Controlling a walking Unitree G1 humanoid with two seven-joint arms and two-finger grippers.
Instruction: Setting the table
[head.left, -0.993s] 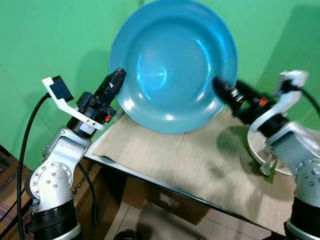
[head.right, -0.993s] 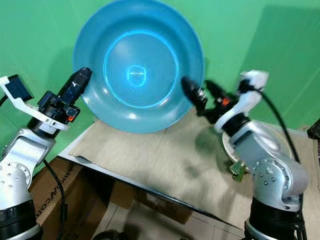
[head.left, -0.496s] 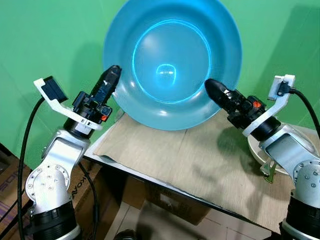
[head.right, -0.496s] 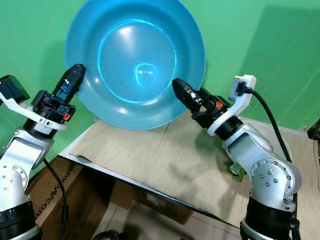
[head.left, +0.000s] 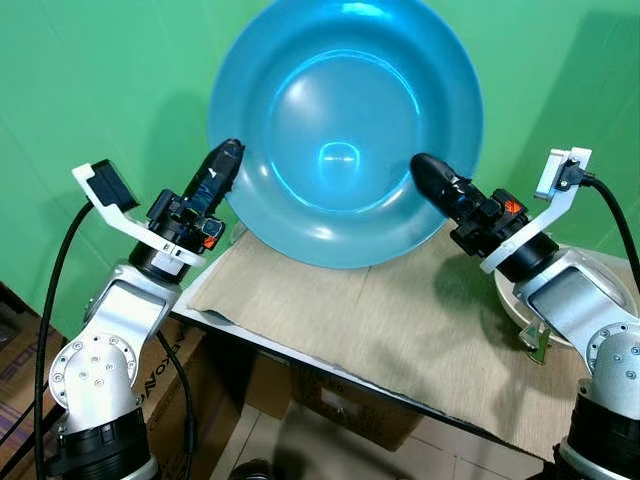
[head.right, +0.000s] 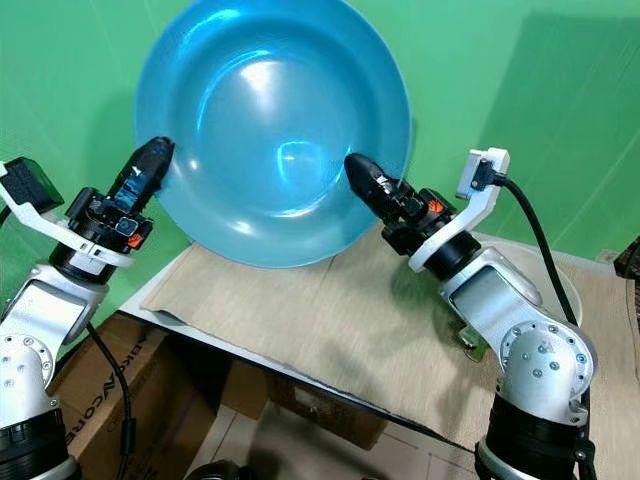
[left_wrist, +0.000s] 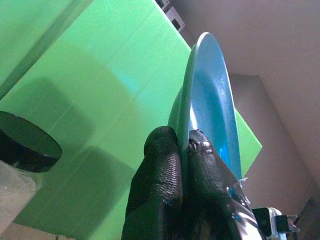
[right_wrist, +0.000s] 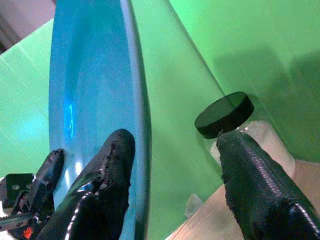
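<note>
We see the big round blue plastic plate held up high on its edge, and it blocks the way to the green wall behind it. Below it, the pale wooden counter has lots of bare room in the middle. A white plate sits on the counter's right side. A jar with a black lid stands by the wall.

Plate held up above the counter's far-left part.
The large blue round plate stands tilted above the pale wooden counter, left gripper at its left rim, right gripper at its right.
</note>
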